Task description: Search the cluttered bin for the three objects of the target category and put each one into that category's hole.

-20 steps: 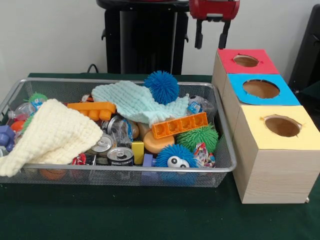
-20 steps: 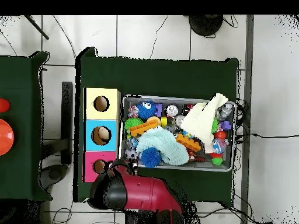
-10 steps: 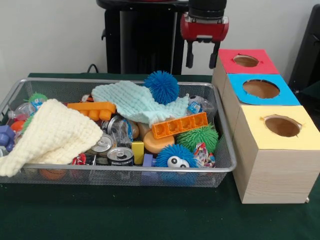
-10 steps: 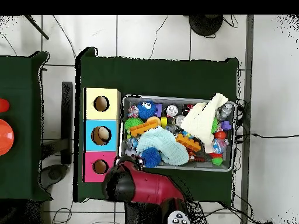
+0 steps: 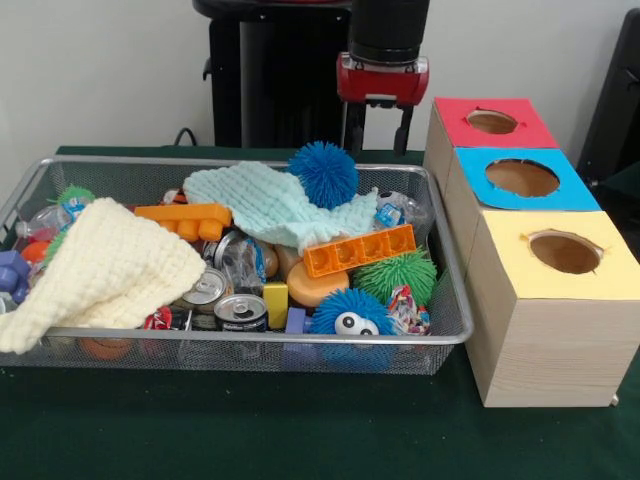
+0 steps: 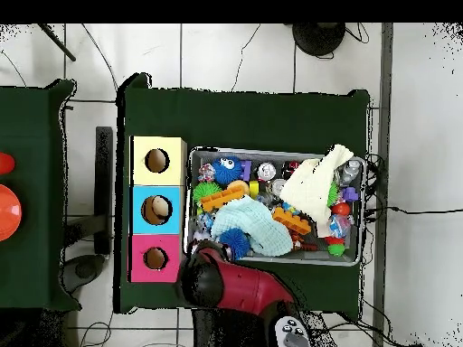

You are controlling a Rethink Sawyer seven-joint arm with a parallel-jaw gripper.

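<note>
My gripper hangs open and empty over the far rim of the wire bin, just right of a blue spiky ball. In the bin lie a mint cloth, a cream cloth, two orange bricks, a green spiky ball, a blue googly-eyed ball, drink cans and a yellow block. Three holed boxes stand beside it: red, blue, yellow. From overhead the red arm covers the gripper at the bin's near corner.
The bin's raised wire walls enclose the clutter. Green cloth covers the table. A tan object shows inside the blue box's hole. An orange object sits on a second table at the left.
The gripper has moved from beside the red box leftward in the front view and lower, arriving over the bin's far rim. It stays open and empty. Bin contents are unchanged.
</note>
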